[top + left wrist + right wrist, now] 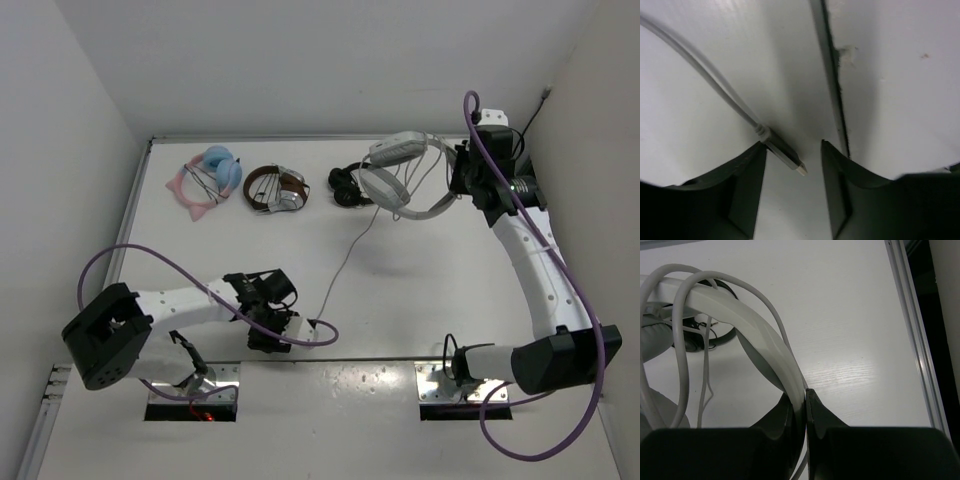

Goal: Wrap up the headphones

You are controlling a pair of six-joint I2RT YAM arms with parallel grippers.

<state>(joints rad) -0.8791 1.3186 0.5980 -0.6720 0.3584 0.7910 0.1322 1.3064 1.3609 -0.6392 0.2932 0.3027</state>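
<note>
Headphones [400, 172] at far right of desk [200, 260], beside a small black pair [347, 186]. Right gripper [462, 182] has its jaws clamped on the white headband [765, 340], with the cable [345, 262] looped over it. Cable runs to left gripper [272, 322]: jaws part-open, plug [786, 155] lying between them, ungripped.

White headphones [398, 176], grey cable [346, 262], white table [450, 290]
</note>
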